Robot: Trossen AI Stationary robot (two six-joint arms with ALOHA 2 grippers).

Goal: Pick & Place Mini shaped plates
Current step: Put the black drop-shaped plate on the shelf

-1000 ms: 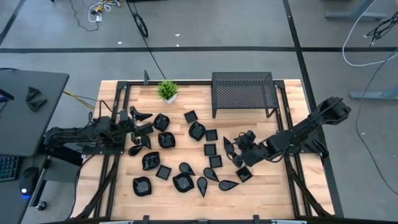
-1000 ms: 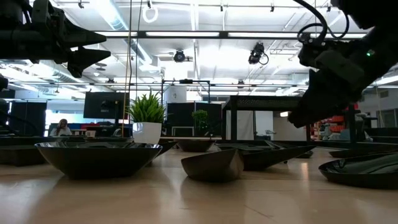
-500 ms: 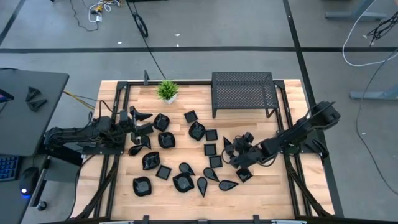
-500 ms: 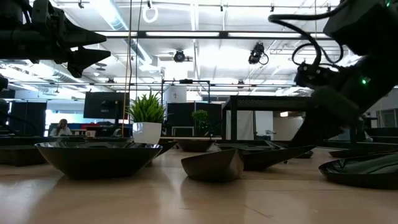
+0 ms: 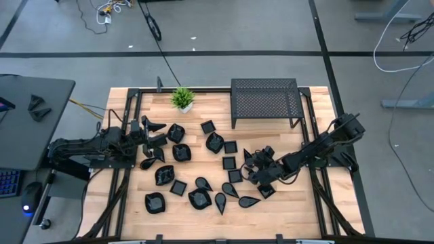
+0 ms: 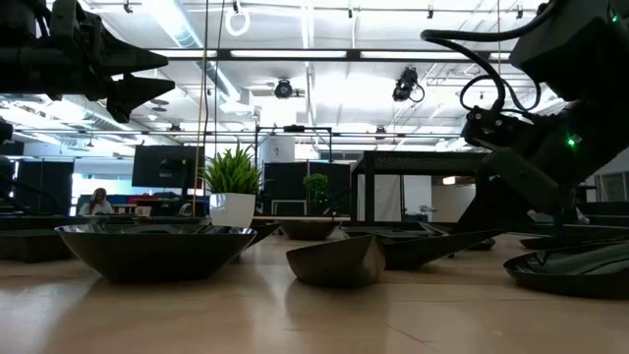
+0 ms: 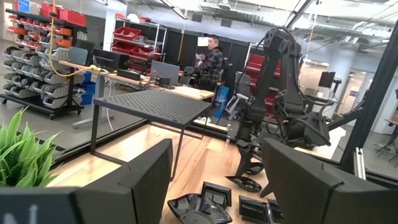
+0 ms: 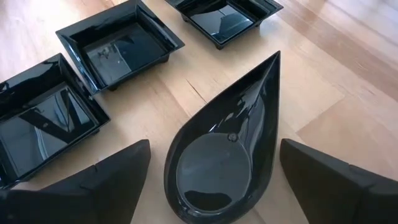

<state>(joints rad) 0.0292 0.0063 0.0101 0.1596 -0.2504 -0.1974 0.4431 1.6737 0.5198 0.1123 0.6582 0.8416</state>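
Shifted lower and a little further in over the last second: right gripper [image 5: 256, 169], now low over the plates at about four o'clock of the table [image 5: 319, 210]. Left gripper [image 5: 150, 129] unmoved at nine o'clock, jaws spread, holding nothing.

Step in hand, by the look of it: approach for a pick. Right jaws spread wide, straddling a teardrop plate [image 8: 227, 149] that lies flat on the wood, nothing pinched yet. Three square plates [image 8: 118, 45] just beyond it. Other mini plates scattered across the table's middle.

Next move probably calls for closing on the teardrop's rim without nudging the squares.

Hard to make out: fingertip height above the wood; drop-off spot not shown.
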